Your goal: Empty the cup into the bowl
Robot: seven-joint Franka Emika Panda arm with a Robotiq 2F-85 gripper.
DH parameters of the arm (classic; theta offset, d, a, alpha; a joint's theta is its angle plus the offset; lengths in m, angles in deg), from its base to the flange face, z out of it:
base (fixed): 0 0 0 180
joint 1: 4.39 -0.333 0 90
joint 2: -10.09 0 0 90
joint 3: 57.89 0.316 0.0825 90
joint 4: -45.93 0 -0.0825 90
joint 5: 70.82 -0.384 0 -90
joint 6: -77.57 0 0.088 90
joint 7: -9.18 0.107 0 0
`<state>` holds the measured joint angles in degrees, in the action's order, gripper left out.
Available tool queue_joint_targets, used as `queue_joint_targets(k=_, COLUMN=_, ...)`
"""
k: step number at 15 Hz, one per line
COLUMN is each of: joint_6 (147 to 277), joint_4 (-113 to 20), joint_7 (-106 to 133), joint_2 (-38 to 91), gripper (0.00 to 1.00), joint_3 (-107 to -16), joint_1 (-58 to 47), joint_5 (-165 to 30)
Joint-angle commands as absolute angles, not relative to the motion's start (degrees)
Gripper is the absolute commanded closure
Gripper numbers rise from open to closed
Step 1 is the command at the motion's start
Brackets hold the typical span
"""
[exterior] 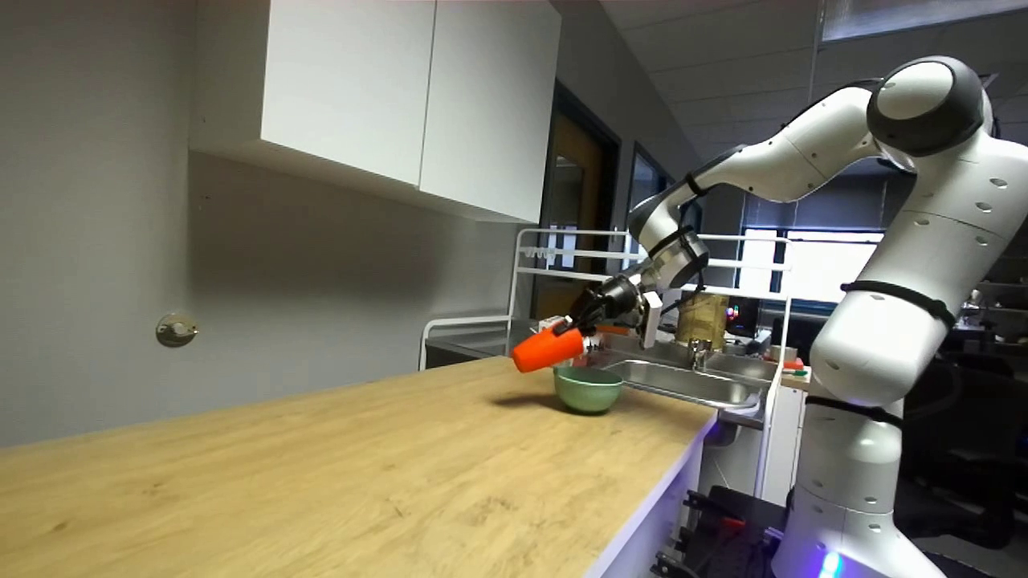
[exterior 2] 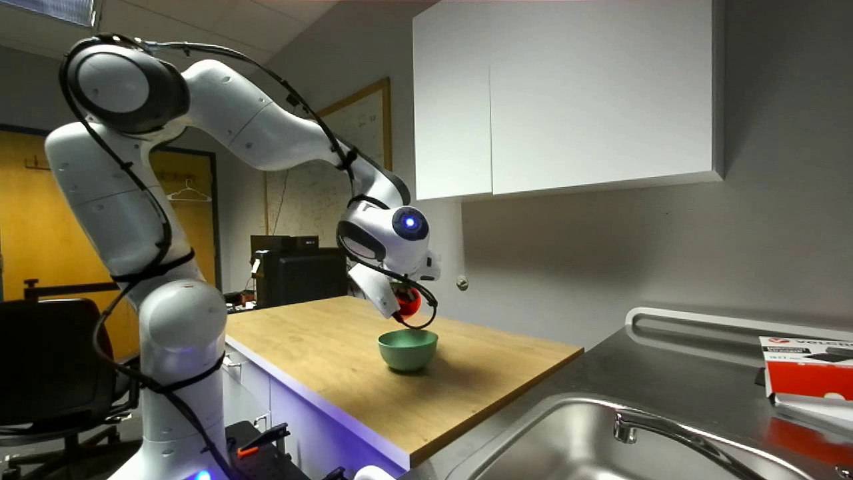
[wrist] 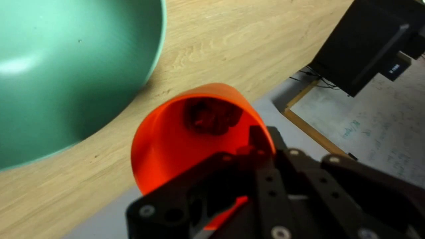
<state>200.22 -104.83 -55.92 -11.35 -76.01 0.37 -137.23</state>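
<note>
The orange-red cup (exterior: pixel 548 351) is tilted well over, held above the counter beside and just above the bowl's rim. It also shows in the other views (exterior 2: pixel 409 303) (wrist: pixel 149 149). My gripper (exterior: pixel 569 323) is shut on the cup's wall at its rim, one finger inside and one outside, as the wrist view shows (wrist: pixel 265 139). The mouth faces the wrist camera; dark lumps (wrist: pixel 212 116) lie deep inside. The green bowl (exterior: pixel 589 391) stands upright on the counter in both exterior views (exterior 2: pixel 408 352). In the wrist view its inside (wrist: pixel 76 93) shows only a tiny speck.
The wooden counter (exterior: pixel 385 474) runs along the wall beneath white cabinets (exterior: pixel 345 88). A sink (exterior 2: pixel 566 440) and white rack frame (exterior: pixel 514 305) stand beyond the bowl's end. A red-and-white box (exterior 2: pixel 810 373) lies on the steel counter. A black box (exterior 2: pixel 310 277) stands at the far end.
</note>
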Motion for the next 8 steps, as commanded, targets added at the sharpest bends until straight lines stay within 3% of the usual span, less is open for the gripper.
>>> queue_joint_targets(k=1, joint_6=192.15, joint_4=-105.97, joint_7=-65.68, joint_2=-11.38, gripper=0.98, joint_3=-77.53, joint_1=3.38, joint_5=-144.59)
queue_joint_targets(k=8, joint_6=174.15, joint_4=-104.58, joint_7=-76.38, joint_2=-4.87, gripper=0.98, joint_3=-77.46, joint_1=8.63, joint_5=-150.72)
